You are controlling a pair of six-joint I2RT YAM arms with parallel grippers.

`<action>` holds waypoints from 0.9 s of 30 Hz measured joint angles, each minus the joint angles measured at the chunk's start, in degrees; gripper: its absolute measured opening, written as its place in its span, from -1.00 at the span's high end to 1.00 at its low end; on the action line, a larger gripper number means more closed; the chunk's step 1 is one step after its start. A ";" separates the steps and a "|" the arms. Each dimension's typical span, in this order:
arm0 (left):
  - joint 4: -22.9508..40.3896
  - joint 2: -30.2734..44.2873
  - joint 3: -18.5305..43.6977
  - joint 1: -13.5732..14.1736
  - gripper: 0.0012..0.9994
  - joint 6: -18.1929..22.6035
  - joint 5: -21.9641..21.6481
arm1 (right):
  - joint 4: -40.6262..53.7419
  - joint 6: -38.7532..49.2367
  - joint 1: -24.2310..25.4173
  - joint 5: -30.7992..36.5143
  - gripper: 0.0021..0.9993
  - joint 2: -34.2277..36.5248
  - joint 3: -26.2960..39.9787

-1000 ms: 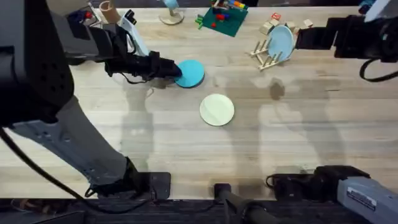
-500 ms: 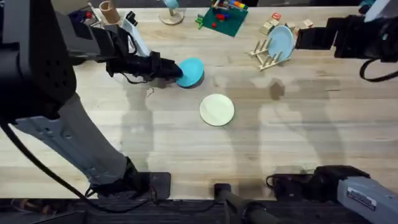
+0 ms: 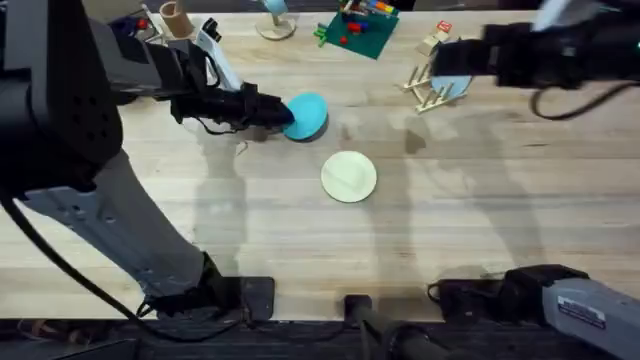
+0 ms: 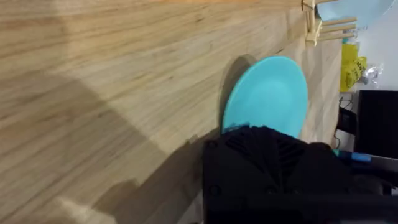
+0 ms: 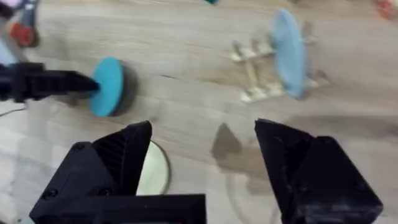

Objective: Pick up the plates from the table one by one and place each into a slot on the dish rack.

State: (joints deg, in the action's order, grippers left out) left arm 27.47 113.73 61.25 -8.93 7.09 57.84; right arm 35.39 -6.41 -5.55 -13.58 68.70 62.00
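Wooden dish rack [image 3: 432, 88], sky-blue plate [image 5: 290, 50] slotted

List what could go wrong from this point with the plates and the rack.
1. The left tool pinches only the near rim of the turquoise plate, already tilted off the table; it could slip out during the carry.
2. The right tool, open, hangs close over the dish rack and the sky-blue plate standing in it; it may crowd the left arm's delivery or knock the rack.
3. The cream plate lies flat, hard to grip.
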 joint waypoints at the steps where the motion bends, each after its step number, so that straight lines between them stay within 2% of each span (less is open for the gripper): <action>1: 0.02 0.00 0.00 0.00 0.92 0.00 0.00 | -1.59 -0.57 -1.28 -0.33 -0.99 1.17 0.00; 6: 0.02 0.00 0.00 0.00 0.92 0.00 0.00 | -10.55 -4.34 -7.74 -1.50 -0.99 7.85 0.00; 12: 0.02 0.00 0.00 0.00 0.92 0.00 0.00 | -19.10 -9.78 -12.98 -1.97 -0.98 16.73 0.00; 20: 0.63 0.00 0.17 0.00 0.92 0.02 -0.19 | -26.36 -16.14 -18.20 -2.41 -0.96 25.98 0.02; 27: 0.80 0.00 0.26 0.00 0.92 0.02 -0.28 | -33.51 -22.10 -21.57 -5.19 -0.84 33.18 0.04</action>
State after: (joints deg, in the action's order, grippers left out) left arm 28.27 113.73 61.52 -8.93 7.11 57.56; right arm 1.89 -28.51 -27.12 -18.77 101.89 62.04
